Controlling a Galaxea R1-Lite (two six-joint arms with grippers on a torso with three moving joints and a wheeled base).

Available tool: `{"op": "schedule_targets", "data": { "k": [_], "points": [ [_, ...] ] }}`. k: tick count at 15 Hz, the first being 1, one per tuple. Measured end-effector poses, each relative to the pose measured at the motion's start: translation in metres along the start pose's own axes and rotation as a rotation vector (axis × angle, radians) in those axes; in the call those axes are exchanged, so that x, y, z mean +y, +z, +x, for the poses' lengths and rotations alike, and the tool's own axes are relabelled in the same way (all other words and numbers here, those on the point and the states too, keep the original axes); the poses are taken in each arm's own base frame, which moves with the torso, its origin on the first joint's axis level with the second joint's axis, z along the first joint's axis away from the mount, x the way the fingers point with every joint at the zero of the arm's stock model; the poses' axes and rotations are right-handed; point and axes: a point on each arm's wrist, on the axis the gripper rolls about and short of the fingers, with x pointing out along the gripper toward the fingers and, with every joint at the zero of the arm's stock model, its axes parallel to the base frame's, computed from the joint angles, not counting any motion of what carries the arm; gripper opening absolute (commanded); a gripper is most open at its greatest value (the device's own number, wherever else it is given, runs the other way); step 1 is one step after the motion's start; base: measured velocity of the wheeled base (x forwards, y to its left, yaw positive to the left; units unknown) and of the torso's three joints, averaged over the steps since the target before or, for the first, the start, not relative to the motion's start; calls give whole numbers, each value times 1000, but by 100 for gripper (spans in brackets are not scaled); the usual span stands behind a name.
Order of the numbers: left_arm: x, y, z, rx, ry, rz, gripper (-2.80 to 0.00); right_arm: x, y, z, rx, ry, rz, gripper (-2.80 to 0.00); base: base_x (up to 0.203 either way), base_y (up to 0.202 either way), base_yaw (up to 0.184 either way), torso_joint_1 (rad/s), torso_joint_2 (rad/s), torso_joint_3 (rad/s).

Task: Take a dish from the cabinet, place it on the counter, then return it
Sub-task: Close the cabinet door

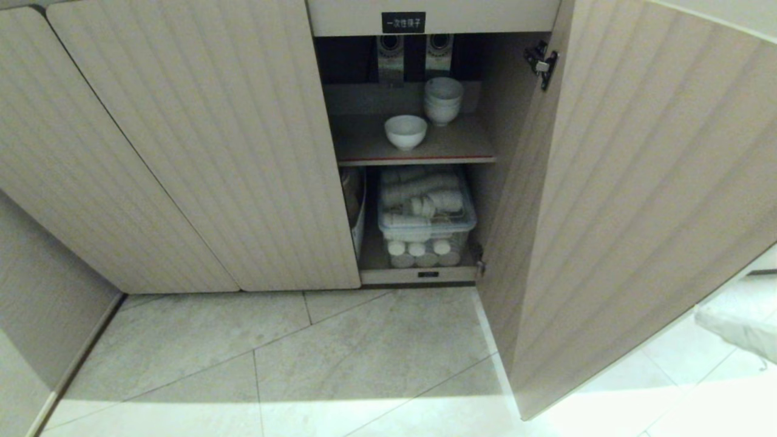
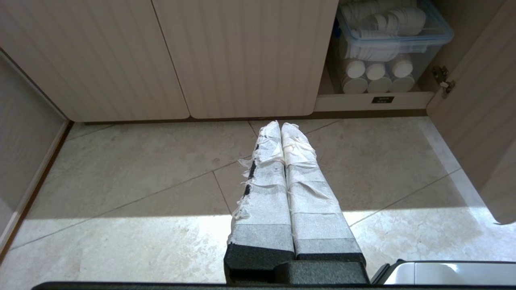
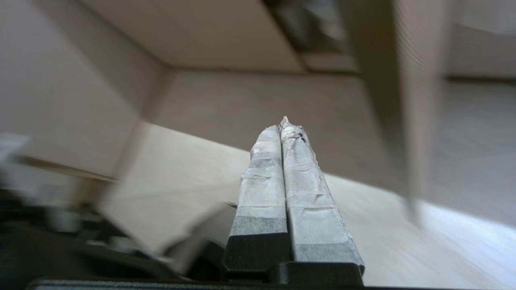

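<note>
Right gripper [image 3: 282, 125], fingers pressed together holding nothing, is hanging outside the open cabinet [image 1: 637, 182] because the dish [image 1: 405, 131] is sitting untaken on its upper shelf beside the bowl stack [image 1: 443, 100].

A kitchen, by the looks of it: a low ribbed beige cabinet [image 1: 200, 152], door open at centre frame, white bowls [image 1: 443, 100] on its shelf [image 1: 416, 159], a clear tub of cups [image 1: 425, 209] below, pale tiled floor [image 1: 291, 358].
</note>
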Motion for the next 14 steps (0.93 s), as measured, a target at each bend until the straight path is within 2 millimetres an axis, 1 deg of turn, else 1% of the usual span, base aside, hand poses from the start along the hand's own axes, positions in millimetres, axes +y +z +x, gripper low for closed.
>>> {"op": "schedule_targets", "data": {
  "k": [3, 5, 7, 9, 14],
  "points": [
    [0, 0, 0, 0, 0, 0, -280, -5, -14, -3, 116, -203, -78, -280, 0, 0, 0, 0, 0, 0],
    [0, 0, 0, 0, 0, 0, -280, -7, -17, -6, 163, -315, -81, -280, 0, 0, 0, 0, 0, 0],
    [0, 0, 0, 0, 0, 0, -280, -11, -17, -4, 188, -432, -128, -280, 0, 0, 0, 0, 0, 0],
    [0, 0, 0, 0, 0, 0, -280, -16, -10, 1, 162, -495, -164, -280, 0, 0, 0, 0, 0, 0],
    [0, 0, 0, 0, 0, 0, -280, -25, 22, 21, -77, -460, -259, -280, 0, 0, 0, 0, 0, 0]
  ]
}}
